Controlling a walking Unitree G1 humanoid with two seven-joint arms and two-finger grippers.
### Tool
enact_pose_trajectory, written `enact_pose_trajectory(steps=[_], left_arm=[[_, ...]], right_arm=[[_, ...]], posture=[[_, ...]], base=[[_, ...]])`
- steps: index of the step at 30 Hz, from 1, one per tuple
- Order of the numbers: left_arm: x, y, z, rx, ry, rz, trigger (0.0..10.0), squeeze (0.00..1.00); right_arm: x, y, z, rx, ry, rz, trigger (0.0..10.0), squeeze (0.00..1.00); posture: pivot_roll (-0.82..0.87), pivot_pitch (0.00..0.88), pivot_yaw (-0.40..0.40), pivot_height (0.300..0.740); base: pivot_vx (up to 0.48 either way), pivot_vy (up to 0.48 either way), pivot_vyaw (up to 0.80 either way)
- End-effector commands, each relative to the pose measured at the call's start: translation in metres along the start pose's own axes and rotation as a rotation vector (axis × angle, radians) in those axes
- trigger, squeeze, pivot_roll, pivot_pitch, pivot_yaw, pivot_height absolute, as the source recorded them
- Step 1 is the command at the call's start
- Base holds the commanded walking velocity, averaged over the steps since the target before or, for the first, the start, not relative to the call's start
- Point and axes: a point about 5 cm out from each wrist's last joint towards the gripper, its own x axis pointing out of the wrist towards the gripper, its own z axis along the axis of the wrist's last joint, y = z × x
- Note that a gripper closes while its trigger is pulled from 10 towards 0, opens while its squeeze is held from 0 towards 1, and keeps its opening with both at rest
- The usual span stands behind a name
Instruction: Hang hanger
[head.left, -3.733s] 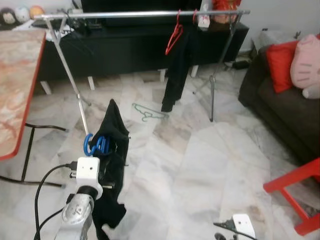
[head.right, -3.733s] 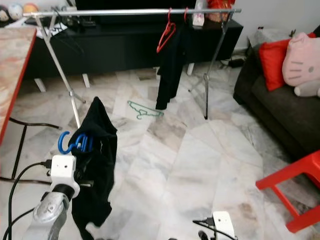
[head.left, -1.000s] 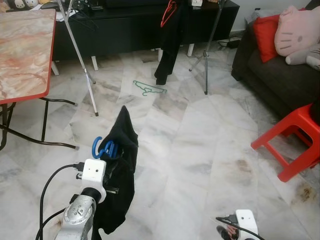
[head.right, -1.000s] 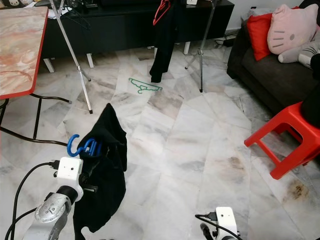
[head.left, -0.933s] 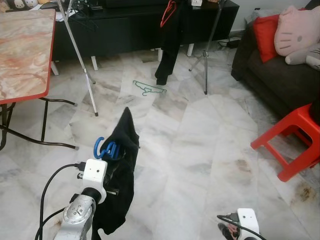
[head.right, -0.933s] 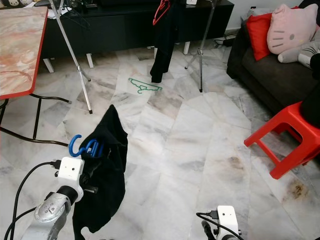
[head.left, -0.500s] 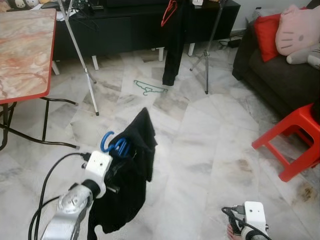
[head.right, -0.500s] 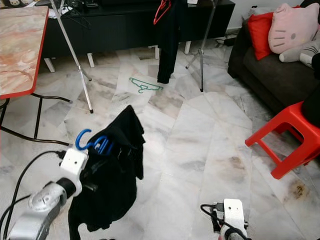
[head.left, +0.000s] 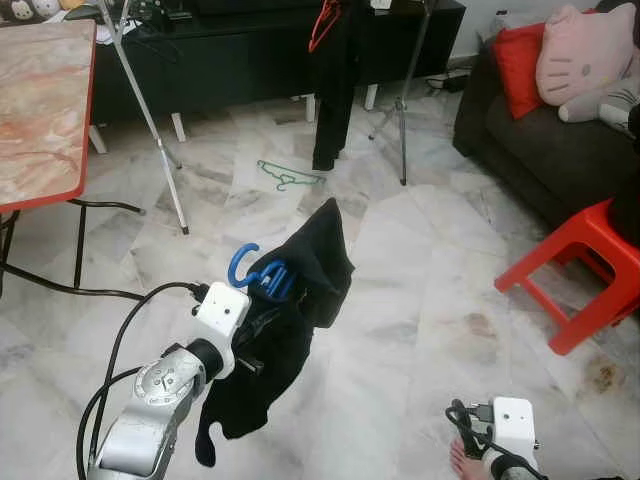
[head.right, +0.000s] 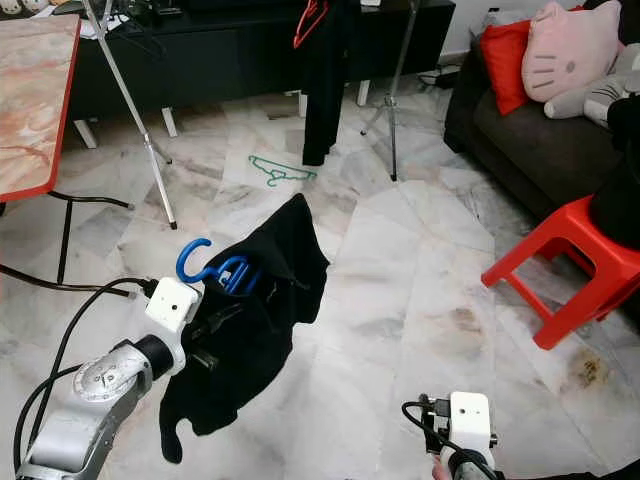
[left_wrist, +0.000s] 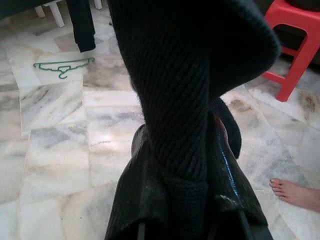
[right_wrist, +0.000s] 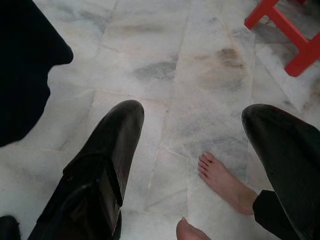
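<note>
We note the clothes rack (head.left: 150, 105) standing at the far side of the marble floor (head.left: 420, 250). The left gripper (head.left: 262, 322) is clenched on a black garment (head.left: 290, 330) carried on a blue hanger (head.left: 255, 278), raised mid-room. The right gripper (right_wrist: 192, 165) hangs low, fingers spread.

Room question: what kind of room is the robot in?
Probably a home living room: a dark sofa with a pink plush cushion, a long black TV cabinet, and a marble floor.
</note>
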Motion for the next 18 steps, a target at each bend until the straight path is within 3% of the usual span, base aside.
enact_pose_trajectory(steps=[1,10,11,12,13,18], left_arm=[[-0.001,-0.002,0.009,0.012,-0.031,-0.016,10.0,0.0],[-0.002,-0.004,0.003,0.02,-0.007,-0.005,10.0,0.0],[-0.002,-0.004,0.002,0.018,-0.005,-0.003,10.0,0.0],[-0.003,-0.004,0.002,0.018,-0.004,-0.002,10.0,0.0],[-0.003,-0.004,0.002,0.017,-0.004,-0.002,10.0,0.0],[-0.003,-0.004,0.0,0.014,0.0,0.0,10.0,0.0]], right_arm=[[-0.003,-0.004,-0.005,0.021,0.008,-0.031,10.0,0.0],[-0.005,-0.007,-0.004,-0.012,-0.022,-0.062,10.0,0.0],[0.019,-0.032,0.109,-0.04,-0.444,-0.072,10.0,0.0],[0.016,-0.039,0.152,-0.052,-0.602,-0.067,10.0,0.0],[0.009,-0.042,0.177,-0.073,-0.704,-0.059,10.0,0.0],[-0.005,-0.034,0.195,-0.116,-0.816,-0.029,10.0,0.0]], posture=[[-0.02,0.095,-0.078,0.74],[-0.02,0.081,-0.083,0.74],[-0.02,0.081,-0.083,0.74],[-0.02,0.079,-0.083,0.74],[-0.02,0.079,-0.083,0.74],[-0.03,0.072,-0.08,0.74]], base=[[0.0,0.0,0.0],[0.0,0.0,0.0],[0.0,0.0,0.0],[0.0,0.0,0.0],[0.0,0.0,0.0],[0.0,0.0,0.0]])
